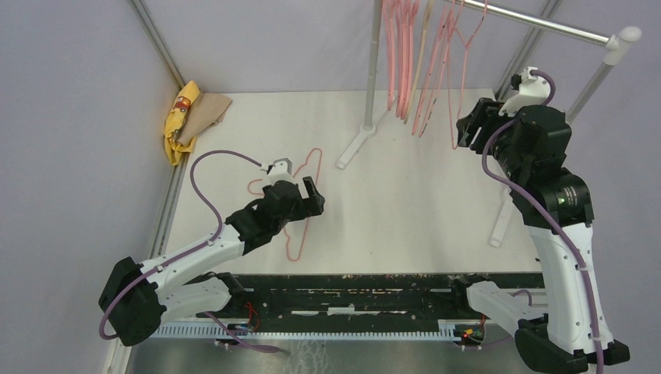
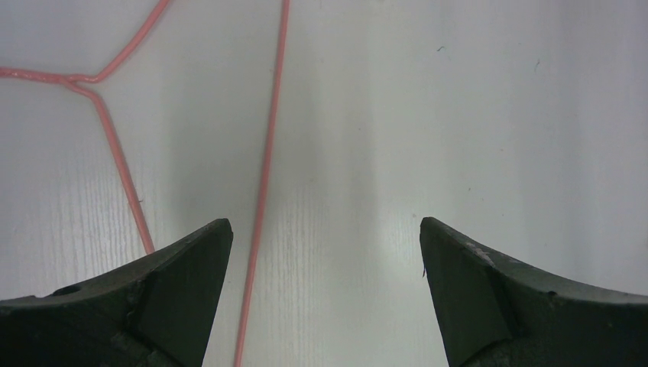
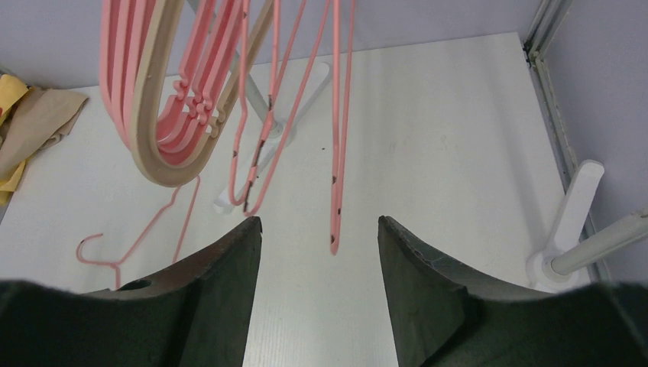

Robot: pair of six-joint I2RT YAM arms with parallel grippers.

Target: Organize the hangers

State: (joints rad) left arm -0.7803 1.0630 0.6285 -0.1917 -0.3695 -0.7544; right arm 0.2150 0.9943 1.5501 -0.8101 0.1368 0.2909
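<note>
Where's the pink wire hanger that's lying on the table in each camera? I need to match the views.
Top external: the wire hanger lies flat left of centre, partly under the left gripper.
Left wrist: hanger wires cross the left half of the picture.
Right wrist: hanger at lower left, hook showing.
Shared landmark: the rail stand's white foot, seen in the top and right wrist views only.

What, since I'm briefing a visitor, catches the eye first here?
A bunch of pink and beige hangers dangles from the rail at back right, the open right gripper beside it. One thin pink wire hanger lies on the table left of centre, under the open left gripper.
</note>
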